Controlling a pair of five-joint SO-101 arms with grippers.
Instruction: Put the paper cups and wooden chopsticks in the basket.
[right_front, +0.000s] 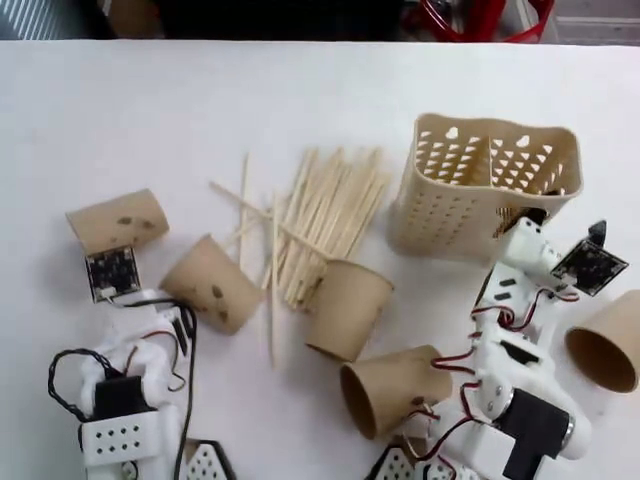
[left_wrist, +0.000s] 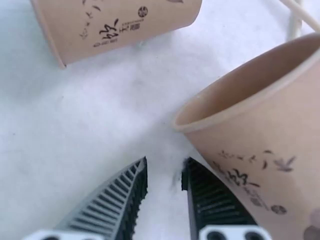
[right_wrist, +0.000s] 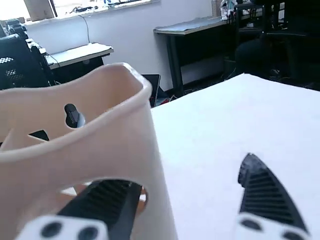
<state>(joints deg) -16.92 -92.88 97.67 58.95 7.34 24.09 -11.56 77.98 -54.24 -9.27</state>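
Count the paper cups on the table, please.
5. One cup lies far left, one right of it, one by the chopsticks, one at the near edge, one at the right edge. The basket could hide more.

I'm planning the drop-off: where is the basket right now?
In the high view the basket stands upright on the table's right half, just right of the chopstick pile, with the right gripper at its near-right corner.

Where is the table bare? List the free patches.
Free: the far strip of the white table, beyond the pile of wooden chopsticks and the cream perforated plastic basket. Crowded: the near middle, where brown paper cups lie beside the chopsticks.
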